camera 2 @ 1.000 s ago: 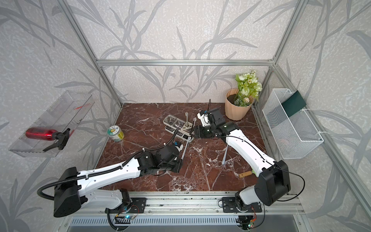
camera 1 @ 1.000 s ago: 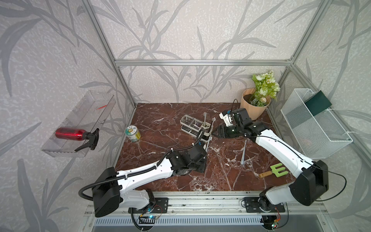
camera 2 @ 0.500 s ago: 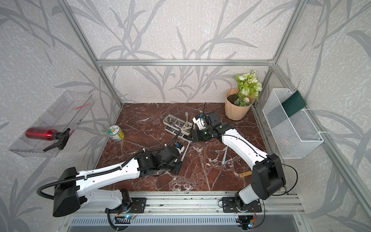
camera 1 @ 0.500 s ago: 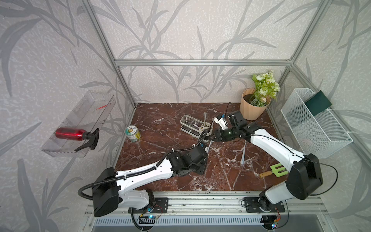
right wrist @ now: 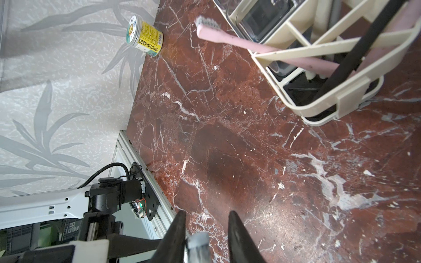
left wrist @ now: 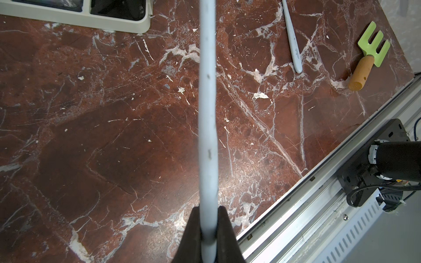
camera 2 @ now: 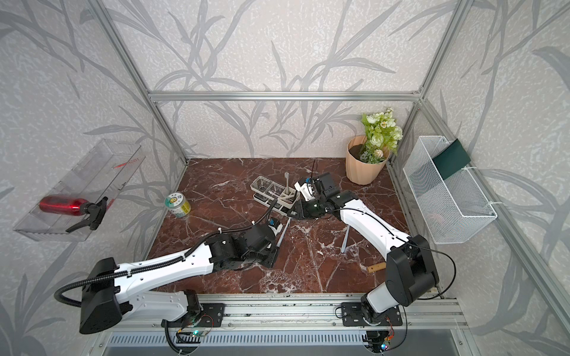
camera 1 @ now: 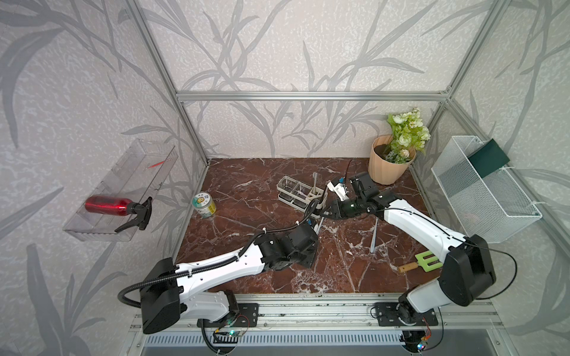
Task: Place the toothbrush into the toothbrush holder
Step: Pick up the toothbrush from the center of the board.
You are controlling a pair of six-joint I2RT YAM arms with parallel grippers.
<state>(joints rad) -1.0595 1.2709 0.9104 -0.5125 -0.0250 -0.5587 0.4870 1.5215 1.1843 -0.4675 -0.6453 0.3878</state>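
Observation:
My left gripper [left wrist: 208, 208] is shut on the handle of a pale blue toothbrush [left wrist: 207, 102], which slants up toward the cream toothbrush holder [camera 1: 300, 192]. In a top view this toothbrush [camera 2: 283, 232] shows between the two arms. My right gripper [right wrist: 206, 215] hangs just in front of the holder [right wrist: 319, 109]. Its jaws stand apart on either side of the brush's head [right wrist: 198, 243], which lies against one finger, with a gap to the other. A pink toothbrush [right wrist: 227, 38] leans in the holder's slotted end.
Another pale toothbrush [camera 1: 374, 235] lies on the marble in front of the right arm. Near the front right lies a green hand rake [camera 1: 425, 260]. A can [camera 1: 203, 205] stands at the left, a peach flower pot [camera 1: 385, 166] at the back right and a mesh basket [camera 1: 481, 191] on the right wall.
My right gripper has come down and left from beside the holder to the held toothbrush's head, and its jaws have narrowed. The left arm has kept its grip and barely moved.

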